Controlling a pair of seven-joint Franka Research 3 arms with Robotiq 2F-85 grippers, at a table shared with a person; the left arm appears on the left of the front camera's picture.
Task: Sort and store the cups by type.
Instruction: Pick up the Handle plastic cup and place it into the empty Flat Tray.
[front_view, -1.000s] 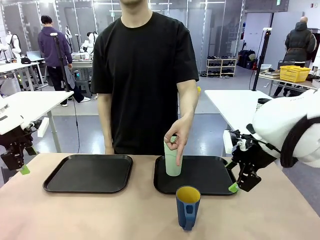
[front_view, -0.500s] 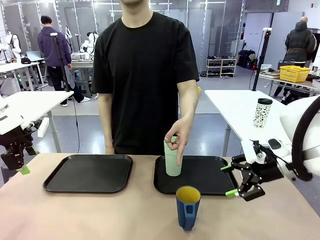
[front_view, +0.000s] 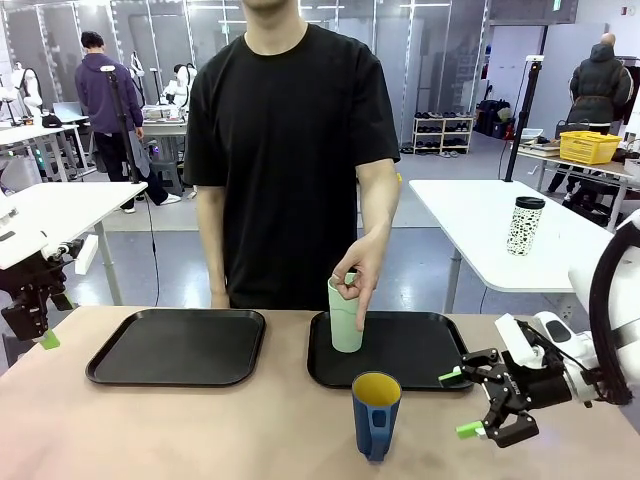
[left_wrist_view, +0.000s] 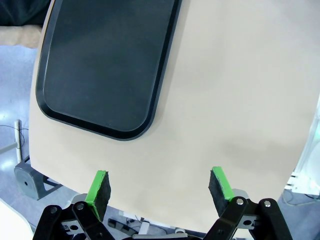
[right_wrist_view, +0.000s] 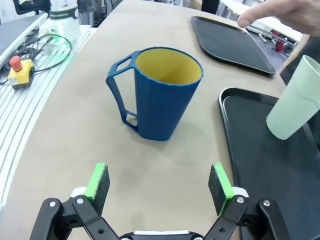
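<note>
Change | our right gripper (front_view: 457, 404) has dropped level with mug (front_view: 376, 414) | jaws wide, empty | we expect grasp next

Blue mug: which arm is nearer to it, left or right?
Right. The right arm holds open jaws beside the blue mug; the left arm is at the table's far left edge.
</note>
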